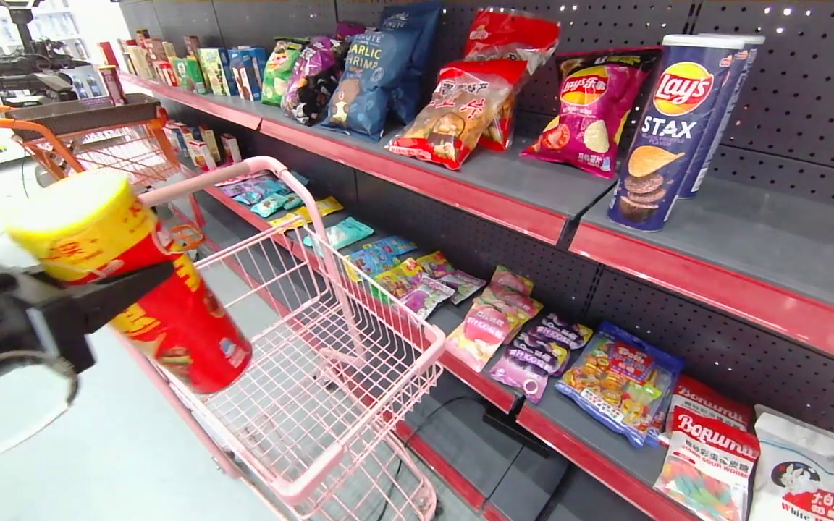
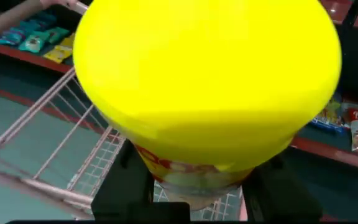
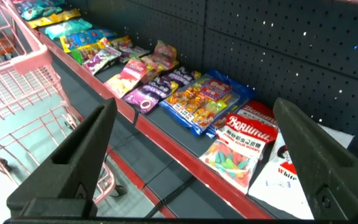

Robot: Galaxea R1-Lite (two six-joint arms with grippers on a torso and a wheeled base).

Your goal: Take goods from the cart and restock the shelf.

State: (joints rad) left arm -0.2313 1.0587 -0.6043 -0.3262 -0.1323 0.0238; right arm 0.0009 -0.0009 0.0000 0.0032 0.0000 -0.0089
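We hold the task's thing, a red can with a yellow lid, in the left gripper. Its fingers pinch the can's body just below the lid, one dark finger lying across the red label. The can hangs tilted in the air over the near side of the pink cart, touching neither the basket nor any shelf. From the left wrist the lid faces us, with the fingers on either side of the can below it.

We judge the picking done and the carry to the shelf in hand. The next move calls for swinging the can across to the upper shelf, righting it, and standing it in the bare stretch beside the tall blue canisters, its closest kin.

The right gripper hangs with fingers spread wide and nothing between them, above the lower shelf of sweets packets.

The can carries yellow lettering, blurred past reading; the other packs bear print we leave unread.
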